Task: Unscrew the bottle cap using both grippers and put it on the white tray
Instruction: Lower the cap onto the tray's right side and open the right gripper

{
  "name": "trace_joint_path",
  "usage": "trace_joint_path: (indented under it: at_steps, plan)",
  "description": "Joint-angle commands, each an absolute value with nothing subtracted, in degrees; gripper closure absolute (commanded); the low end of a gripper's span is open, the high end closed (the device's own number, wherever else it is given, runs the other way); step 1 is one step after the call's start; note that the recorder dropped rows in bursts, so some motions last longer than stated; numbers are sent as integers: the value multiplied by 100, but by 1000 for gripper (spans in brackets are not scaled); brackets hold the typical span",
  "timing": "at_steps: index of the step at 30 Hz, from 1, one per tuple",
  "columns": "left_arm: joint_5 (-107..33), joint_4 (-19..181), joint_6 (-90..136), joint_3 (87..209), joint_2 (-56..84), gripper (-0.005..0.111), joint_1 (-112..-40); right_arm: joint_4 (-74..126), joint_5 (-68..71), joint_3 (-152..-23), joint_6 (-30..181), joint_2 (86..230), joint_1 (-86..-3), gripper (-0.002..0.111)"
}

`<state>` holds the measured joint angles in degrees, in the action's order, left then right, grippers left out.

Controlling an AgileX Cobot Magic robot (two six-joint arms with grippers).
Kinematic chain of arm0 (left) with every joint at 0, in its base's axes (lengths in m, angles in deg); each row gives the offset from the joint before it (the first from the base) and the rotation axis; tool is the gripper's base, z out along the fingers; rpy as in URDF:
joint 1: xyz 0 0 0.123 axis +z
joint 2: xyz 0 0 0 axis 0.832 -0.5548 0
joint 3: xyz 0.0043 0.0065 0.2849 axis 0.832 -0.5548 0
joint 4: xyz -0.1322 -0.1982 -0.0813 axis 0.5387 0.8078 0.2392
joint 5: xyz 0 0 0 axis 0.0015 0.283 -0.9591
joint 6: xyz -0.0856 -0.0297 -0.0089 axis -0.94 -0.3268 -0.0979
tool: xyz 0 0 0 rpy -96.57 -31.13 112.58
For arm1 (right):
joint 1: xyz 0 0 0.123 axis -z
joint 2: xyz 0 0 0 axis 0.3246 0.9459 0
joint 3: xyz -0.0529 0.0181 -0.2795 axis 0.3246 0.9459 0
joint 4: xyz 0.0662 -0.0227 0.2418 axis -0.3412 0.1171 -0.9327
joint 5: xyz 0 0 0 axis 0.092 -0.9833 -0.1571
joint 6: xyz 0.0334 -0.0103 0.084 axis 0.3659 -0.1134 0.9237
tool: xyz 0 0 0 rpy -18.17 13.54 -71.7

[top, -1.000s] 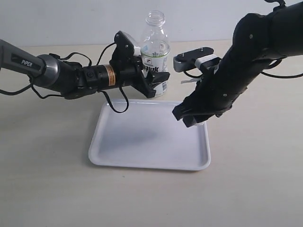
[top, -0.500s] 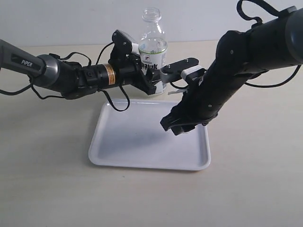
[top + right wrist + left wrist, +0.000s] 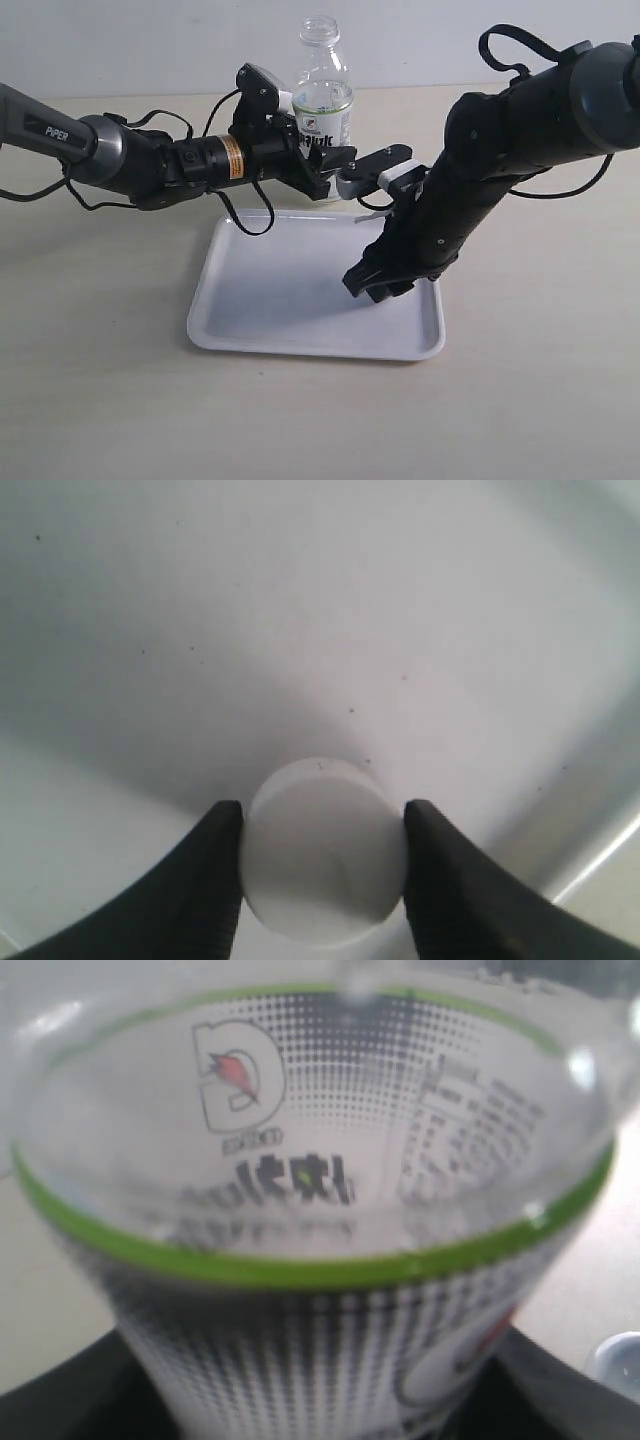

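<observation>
Judging by the look of the bottle cap [image 3: 325, 852]: very light, stiff plastic, small, round and white. Probably a little slippery on the flat top, so better to take on the ribbed side. Taken exactly so now, pinched across the side between the two black fingers [image 3: 215, 880] of the right gripper [image 3: 372, 287], at a narrow opening, with the flat top turned to the wrist camera. Not fragile, it seems. No need for strong squeezing, only some care against rolling after release.

Located low over the white tray [image 3: 250, 335], in its right half, not far from the right edge. Cannot tell whether touching the tray floor or just above it.

Right arm bent steeply down from the elbow, wrist pointing at the tray, passing above the far right corner. Left arm stretched almost level from the left side, with the left gripper [image 3: 318, 170] closed around the labelled body of the bottle [image 3: 325, 95]. Bottle upright on the table [image 3: 100, 400], just beyond the far edge of the tray, mouth open, no cap on it.
</observation>
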<state>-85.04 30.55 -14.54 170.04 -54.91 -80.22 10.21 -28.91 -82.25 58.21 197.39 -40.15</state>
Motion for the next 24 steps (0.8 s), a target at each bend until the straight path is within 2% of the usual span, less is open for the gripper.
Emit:
trace_joint_path:
  at_steps: [1,7,10,20,24]
  plan:
    - [-8668,3197,-1488,16994,-5424,107,-8012,1065,-2859,-8227,5702,19736,-4022,85]
    - [-8668,3198,-1466,16994,-5424,107,-8012,1079,-2868,-8227,5702,19736,-4022,49]
    - [-8668,3198,-1466,16994,-5424,107,-8012,1079,-2856,-8227,5702,19736,-4022,39]
    - [-8668,3048,-1467,16994,-5424,106,-8012,1144,-3022,-8227,5527,19446,-4022,37]
    - [-8668,2965,-1441,16994,-5424,98,-8012,1185,-3022,-8227,5514,19320,-4022,37]
